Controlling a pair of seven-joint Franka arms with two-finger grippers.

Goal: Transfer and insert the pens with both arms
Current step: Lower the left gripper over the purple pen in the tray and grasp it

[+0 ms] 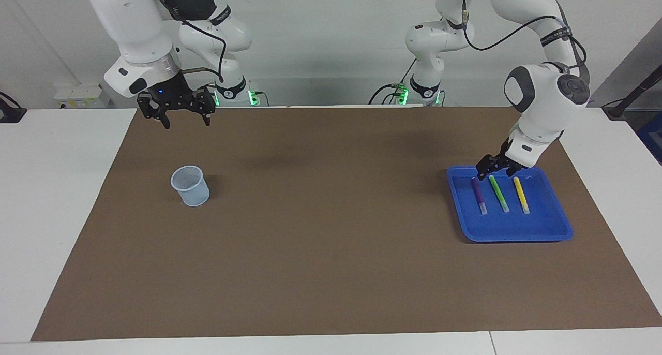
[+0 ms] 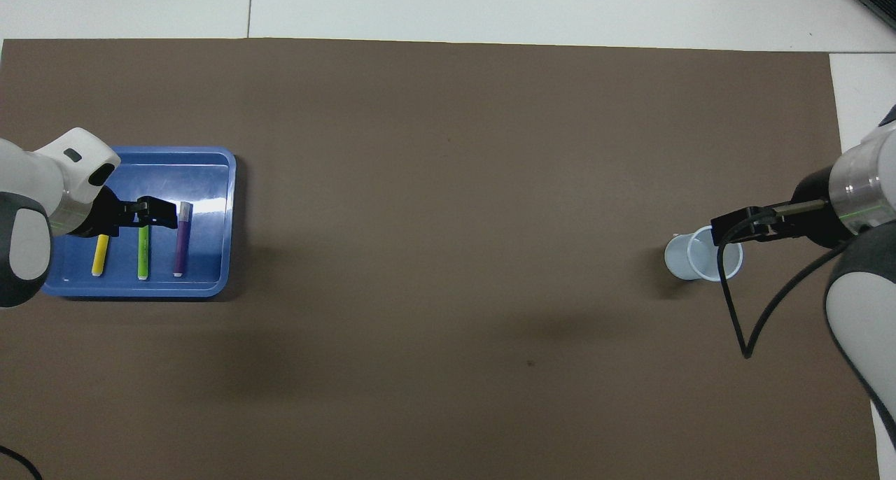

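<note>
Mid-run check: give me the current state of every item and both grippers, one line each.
purple pen: lying flat in the tray, not gripped.
green pen: lying flat in the tray.
yellow pen: lying flat in the tray.
blue tray: on the mat, holds all three pens.
plastic cup: upright on the mat, no pen in it.
left gripper: low over the tray by the purple pen.
right gripper: raised, open, holding nothing, waiting.

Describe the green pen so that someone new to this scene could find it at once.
Start at the blue tray toward the left arm's end of the table, where the left pincer is low over the tray's robot-side edge. Three pens lie in it side by side. The green pen is the middle one, between purple and yellow.
</note>
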